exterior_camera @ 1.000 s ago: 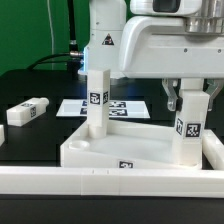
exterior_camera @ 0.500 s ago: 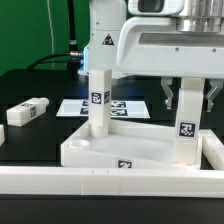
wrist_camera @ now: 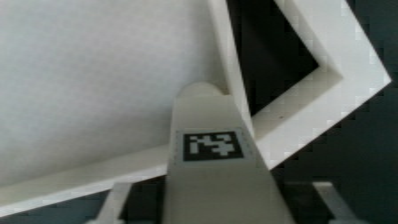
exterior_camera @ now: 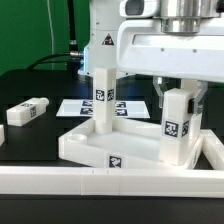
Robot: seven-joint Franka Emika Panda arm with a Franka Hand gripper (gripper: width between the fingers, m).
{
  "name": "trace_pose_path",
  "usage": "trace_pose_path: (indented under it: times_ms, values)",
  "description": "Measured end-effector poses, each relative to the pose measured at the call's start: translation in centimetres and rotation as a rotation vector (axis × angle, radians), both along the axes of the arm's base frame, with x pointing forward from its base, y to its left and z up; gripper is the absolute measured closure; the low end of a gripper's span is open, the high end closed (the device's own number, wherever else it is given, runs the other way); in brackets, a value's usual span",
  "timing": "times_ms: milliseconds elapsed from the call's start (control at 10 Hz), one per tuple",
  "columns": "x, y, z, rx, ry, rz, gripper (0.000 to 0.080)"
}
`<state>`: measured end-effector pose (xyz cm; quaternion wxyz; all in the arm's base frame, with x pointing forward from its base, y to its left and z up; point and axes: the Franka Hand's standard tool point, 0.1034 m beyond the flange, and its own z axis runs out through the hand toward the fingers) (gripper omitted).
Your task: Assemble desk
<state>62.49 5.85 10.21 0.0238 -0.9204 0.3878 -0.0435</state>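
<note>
The white desk tabletop [exterior_camera: 95,150] lies rim-up in the middle of the exterior view, turned at an angle. One white leg [exterior_camera: 103,95] stands upright in its far corner. A second tagged leg [exterior_camera: 176,128] stands in the corner at the exterior view's right. My gripper [exterior_camera: 178,106] comes down from above and is shut on that leg's upper part, one finger on each side. In the wrist view the same leg [wrist_camera: 217,150] runs down between my fingers [wrist_camera: 121,205] onto the tabletop [wrist_camera: 107,90]. My gripper [wrist_camera: 219,216] sits at the edge of that view.
A loose white leg [exterior_camera: 27,111] lies on the black table at the exterior view's left. The marker board [exterior_camera: 78,106] lies behind the tabletop. A long white border rail [exterior_camera: 110,183] runs along the front and up the right side. The arm's base [exterior_camera: 105,40] stands behind.
My gripper and the leg in it have shifted toward the exterior view's left. The tabletop has swung with them and now sits at an angle to the rail.
</note>
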Motion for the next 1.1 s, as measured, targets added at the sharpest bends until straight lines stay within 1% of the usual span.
trace_pose_path:
  times_ms: [200,300,400,500,600,700,800,900,1000,1100]
  values:
    - [0.0,-1.1,0.0,-0.001,0.003,-0.173,0.0508]
    - [0.0,-1.3,0.0,-0.004,0.003,-0.183,0.0505]
    - [0.0,-1.2,0.0,0.004,0.002,-0.225,0.0505]
    - [0.0,-1.2,0.0,0.003,0.002,-0.217,0.0325]
    - [0.0,-1.1,0.0,0.004,0.002,-0.216,0.0209]
    - [-0.2,-0.8,0.4,0.007,0.000,-0.203,0.0209]
    - [-1.2,-0.3,1.0,0.013,0.000,-0.169,0.0160]
    - [-2.8,-0.2,2.1,0.027,0.011,-0.131,0.0153]
    - [-3.6,-0.8,3.0,0.036,0.007,-0.104,0.0153]
    - [-4.2,-2.1,4.0,0.050,-0.001,-0.067,0.0153]
